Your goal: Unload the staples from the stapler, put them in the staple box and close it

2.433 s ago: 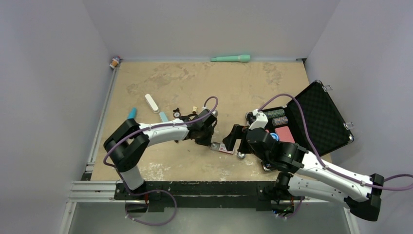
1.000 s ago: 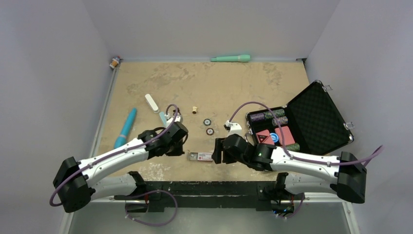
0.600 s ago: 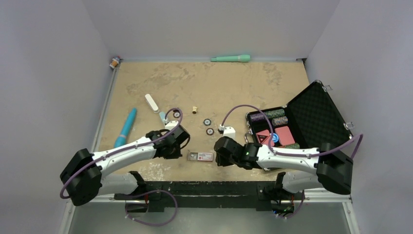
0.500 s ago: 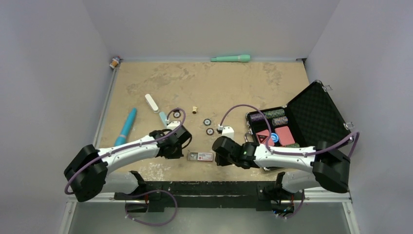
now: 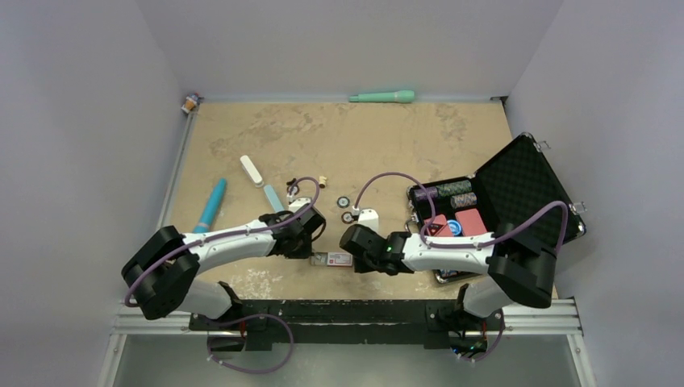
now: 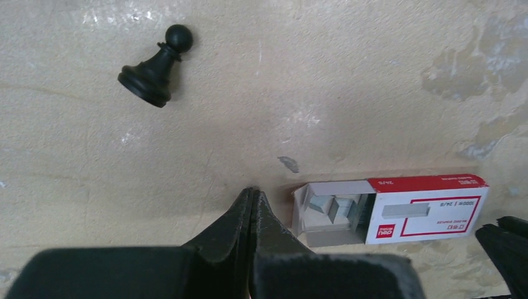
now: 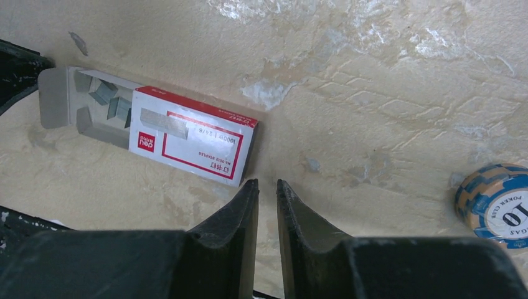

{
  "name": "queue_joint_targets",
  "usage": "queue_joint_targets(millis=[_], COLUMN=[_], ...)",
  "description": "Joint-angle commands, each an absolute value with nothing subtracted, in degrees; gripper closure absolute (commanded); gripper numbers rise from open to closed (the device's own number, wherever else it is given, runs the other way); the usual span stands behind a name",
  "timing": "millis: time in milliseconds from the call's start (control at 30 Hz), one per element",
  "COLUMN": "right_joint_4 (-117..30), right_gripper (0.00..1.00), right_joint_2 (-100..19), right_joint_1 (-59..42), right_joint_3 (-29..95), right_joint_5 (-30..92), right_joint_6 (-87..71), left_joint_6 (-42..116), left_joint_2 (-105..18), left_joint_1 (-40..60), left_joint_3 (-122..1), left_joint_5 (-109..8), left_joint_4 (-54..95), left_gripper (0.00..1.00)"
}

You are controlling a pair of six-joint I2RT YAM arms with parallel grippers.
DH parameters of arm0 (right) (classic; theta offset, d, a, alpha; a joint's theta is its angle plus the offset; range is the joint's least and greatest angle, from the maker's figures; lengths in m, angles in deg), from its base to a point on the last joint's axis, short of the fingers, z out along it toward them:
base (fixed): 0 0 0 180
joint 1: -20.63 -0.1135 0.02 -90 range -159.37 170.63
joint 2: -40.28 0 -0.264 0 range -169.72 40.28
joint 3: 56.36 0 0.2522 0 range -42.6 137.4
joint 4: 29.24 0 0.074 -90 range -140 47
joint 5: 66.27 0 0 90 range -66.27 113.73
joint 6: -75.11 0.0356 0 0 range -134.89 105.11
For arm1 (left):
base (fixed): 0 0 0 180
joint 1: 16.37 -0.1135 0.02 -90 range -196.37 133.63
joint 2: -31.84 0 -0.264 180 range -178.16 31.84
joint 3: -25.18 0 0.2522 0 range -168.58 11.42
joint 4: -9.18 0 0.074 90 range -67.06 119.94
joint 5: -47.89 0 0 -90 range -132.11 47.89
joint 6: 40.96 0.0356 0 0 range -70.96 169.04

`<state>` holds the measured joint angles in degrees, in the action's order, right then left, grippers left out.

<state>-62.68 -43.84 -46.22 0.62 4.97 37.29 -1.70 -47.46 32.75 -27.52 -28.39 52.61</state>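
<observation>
Staples [image 6: 336, 208] are short grey strips lying loose in the open tray end of the box [image 6: 429, 212]. I can't count them, and the top view shows the box only as a small speck between the two wrists. On the label I read "24/6", "1000" and "STAPLES", and the logo looks like "deli". Left gripper [image 6: 252, 198] is pressed together and empty, tips just beside the tray end. I can't tell if they touch the table [image 6: 373, 93]. Right gripper [image 7: 268, 185] has a narrow slit between its fingers with nothing in it, just off the box's closed end. Only the left wrist view shows the black pawn [image 6: 152, 71]. Only the right wrist view shows a chip [image 7: 495, 199] marked "10" and "POKER" — cut off by the frame edge.
</observation>
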Motion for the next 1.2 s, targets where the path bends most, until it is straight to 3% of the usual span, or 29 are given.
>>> queue_joint_targets(millis=[0,300,567,1167], right_joint_4=[-62.47,-62.92,-63.49,-63.47], right_gripper=[0.79,0.81,0.95,1.0], right_joint_2=[-45.52,-48.04,-49.6,-51.22], right_joint_1=[-46.57,-46.45,-46.56,-46.45], right_joint_3=[3.61,4.71,5.8,6.56], right_joint_5=[2.25,0.59,0.09,0.27], right_joint_6=[37.06,37.05,36.83,36.39], left_joint_6=[-0.09,0.22,0.26,-0.15], left_joint_2=[-49.38,-50.24,-50.02,-48.64], left_joint_1=[32.41,32.41,32.46,32.44], left_joint_3=[-28.01,-27.19,-25.98,-22.9], left_joint_5=[-29.99,-31.68,-33.02,-34.9], left_joint_4=[48.59,45.78,44.05,41.5], left_gripper=[1.0,1.0,1.0,1.0])
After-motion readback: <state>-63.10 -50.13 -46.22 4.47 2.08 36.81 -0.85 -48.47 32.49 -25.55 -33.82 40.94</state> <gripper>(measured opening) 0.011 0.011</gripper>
